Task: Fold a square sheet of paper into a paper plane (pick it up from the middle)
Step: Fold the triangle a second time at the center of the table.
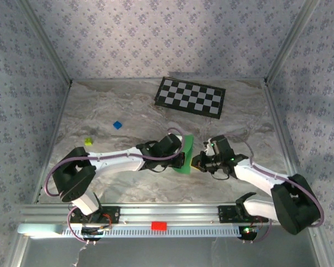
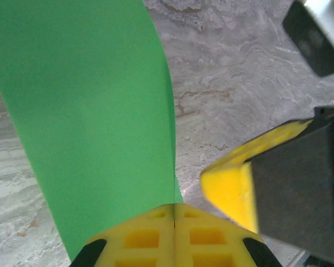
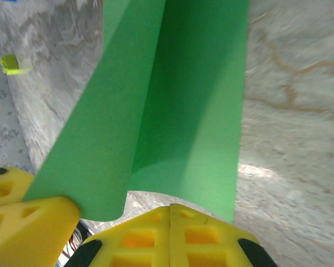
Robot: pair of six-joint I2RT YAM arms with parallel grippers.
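The square sheet of paper [image 1: 185, 153] is bright green and hangs bent lengthways, lifted off the marble table [image 1: 117, 105] at its middle. My left gripper [image 1: 178, 151] is shut on it; in the left wrist view the sheet [image 2: 89, 111] runs straight into the closed seam of the jaws [image 2: 174, 207]. My right gripper [image 1: 197, 162] sits just to the right of the sheet, jaws shut. In the right wrist view the closed jaws [image 3: 171, 208] point at the sheet's lower edge [image 3: 195, 100], and no paper shows in their seam. One of the right gripper's yellow fingers [image 2: 231, 186] stands apart from the paper.
A black-and-white checkerboard [image 1: 190, 95] lies at the back of the table. A tiny blue block [image 1: 117, 125] and a tiny yellow-green block [image 1: 88, 141] rest to the left. Patterned walls close in three sides, and a metal rail [image 1: 156, 214] runs along the near edge.
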